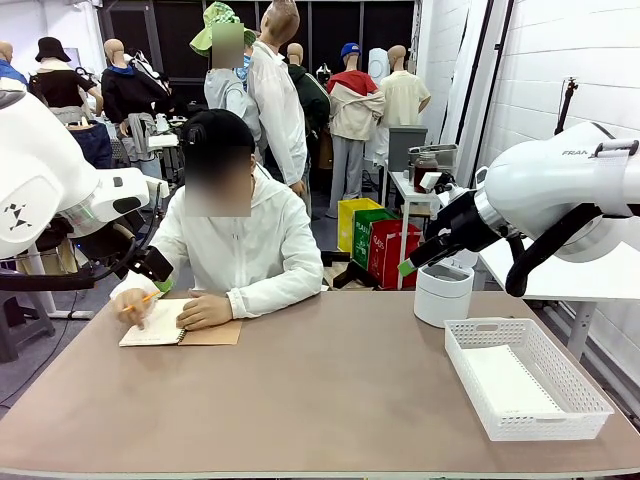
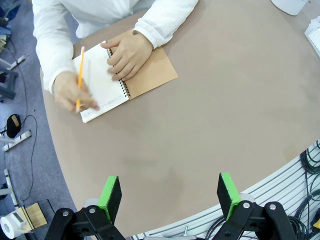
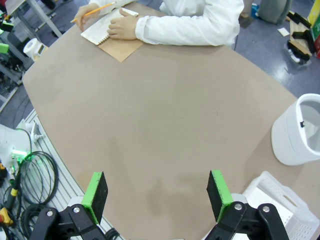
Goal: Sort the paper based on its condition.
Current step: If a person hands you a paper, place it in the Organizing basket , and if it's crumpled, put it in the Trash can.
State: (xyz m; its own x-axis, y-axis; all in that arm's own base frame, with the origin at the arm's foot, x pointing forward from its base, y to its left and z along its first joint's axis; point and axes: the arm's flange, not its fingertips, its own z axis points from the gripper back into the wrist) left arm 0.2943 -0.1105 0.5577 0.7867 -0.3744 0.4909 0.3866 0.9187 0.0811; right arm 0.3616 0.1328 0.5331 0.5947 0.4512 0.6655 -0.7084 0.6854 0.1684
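No loose paper shows on the table top. A person at the far side writes with a yellow pencil (image 2: 80, 75) in a spiral notebook (image 1: 165, 325) (image 2: 107, 85) (image 3: 107, 27), one hand resting on the page. My left gripper (image 2: 170, 192) hangs open above the table's near left part, nothing between its green pads. In the front view the left gripper (image 1: 155, 268) is beside the person's elbow. My right gripper (image 3: 157, 192) is open too, high over the table's right side, and the right gripper (image 1: 408, 266) is over bare table, to the side of the white bin.
A white round bin (image 1: 443, 293) (image 3: 297, 135) stands at the back right. A white mesh basket (image 1: 550, 422) (image 3: 272, 192) sits in front of it; I cannot tell whether a sheet lies inside. The brown table top (image 1: 320, 400) spreads between notebook and basket.
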